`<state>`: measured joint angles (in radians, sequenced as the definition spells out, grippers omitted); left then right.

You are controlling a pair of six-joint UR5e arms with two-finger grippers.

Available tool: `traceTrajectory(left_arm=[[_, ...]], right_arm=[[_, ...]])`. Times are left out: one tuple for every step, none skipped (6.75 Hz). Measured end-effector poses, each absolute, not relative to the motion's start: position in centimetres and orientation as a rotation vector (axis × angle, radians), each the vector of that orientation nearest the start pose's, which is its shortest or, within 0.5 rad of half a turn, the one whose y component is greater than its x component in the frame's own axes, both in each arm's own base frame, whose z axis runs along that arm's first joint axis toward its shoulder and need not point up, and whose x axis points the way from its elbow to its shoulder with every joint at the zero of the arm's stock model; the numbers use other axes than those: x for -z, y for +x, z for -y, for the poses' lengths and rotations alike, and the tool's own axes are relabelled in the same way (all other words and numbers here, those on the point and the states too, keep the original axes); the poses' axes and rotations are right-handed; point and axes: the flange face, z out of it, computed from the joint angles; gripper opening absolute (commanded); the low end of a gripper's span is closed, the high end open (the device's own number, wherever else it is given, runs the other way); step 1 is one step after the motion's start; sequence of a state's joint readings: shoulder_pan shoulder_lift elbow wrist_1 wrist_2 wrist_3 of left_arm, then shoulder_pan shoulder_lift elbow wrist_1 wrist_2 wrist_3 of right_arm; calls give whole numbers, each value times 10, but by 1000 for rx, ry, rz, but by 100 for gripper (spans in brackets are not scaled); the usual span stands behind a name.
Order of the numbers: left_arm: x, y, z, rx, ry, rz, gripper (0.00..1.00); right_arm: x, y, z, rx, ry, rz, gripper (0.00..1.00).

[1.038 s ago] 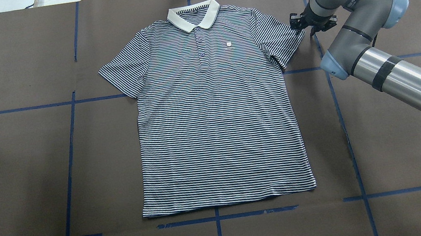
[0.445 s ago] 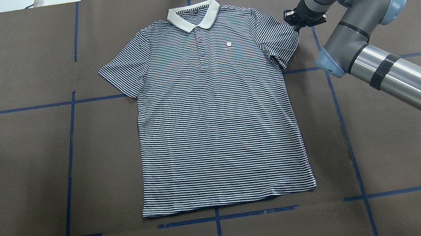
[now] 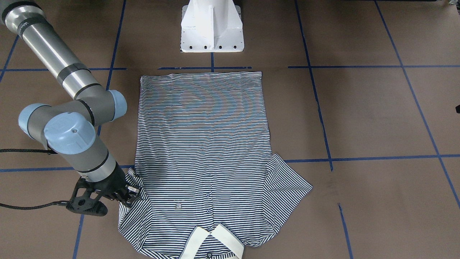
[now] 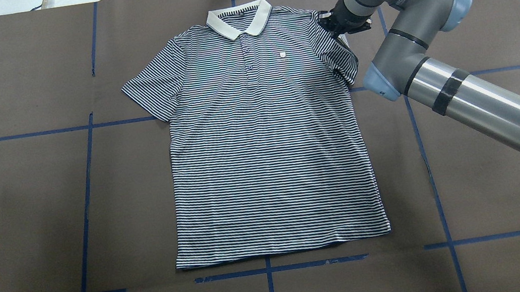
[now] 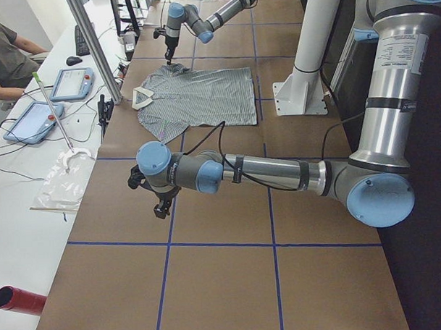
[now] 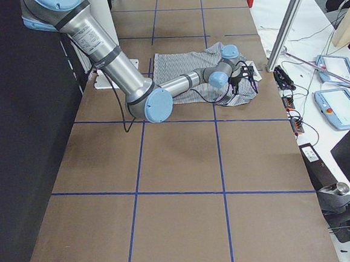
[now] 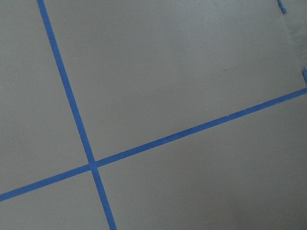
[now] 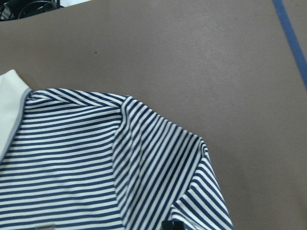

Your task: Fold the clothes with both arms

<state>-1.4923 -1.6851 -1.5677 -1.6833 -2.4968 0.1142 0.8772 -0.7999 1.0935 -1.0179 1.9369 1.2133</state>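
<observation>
Right tool (image 3: 131,190) dragged sleeve (image 3: 133,216) inward over shirt (image 3: 201,144).

We log: light even, bright, from overhead; shadows soft, faint. Glare streak on silver metal tube of right arm (image 4: 488,106). Colour moiré rings on navy-and-white striped polo shirt (image 3: 201,108), front view. Wrist pics sl. grainy.

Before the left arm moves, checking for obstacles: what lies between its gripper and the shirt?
Exterior left view: from left gripper to shirt, bare table paper, one blue tape line.
</observation>
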Motion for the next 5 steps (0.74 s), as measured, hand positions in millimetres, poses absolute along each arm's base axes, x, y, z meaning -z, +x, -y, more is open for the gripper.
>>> traceTrajectory(left_arm=[[-573,-11,547,-284,232,-921,100],[-570,-11,542,-286,238,-921,100],[-567,-11,538,-288,242,-921,100],[-565,-11,537,-290,246,-921,100],[-564,-11,536,-291,247,-921,100]], right_arm=[[-320,-464,688,-356,212,878,0],[-303,-489,696,-373,227,858,0],[-293,-507,698,-380,239,841,0],[-290,-520,695,-379,248,828,35],[-292,-533,688,-374,260,814,99]])
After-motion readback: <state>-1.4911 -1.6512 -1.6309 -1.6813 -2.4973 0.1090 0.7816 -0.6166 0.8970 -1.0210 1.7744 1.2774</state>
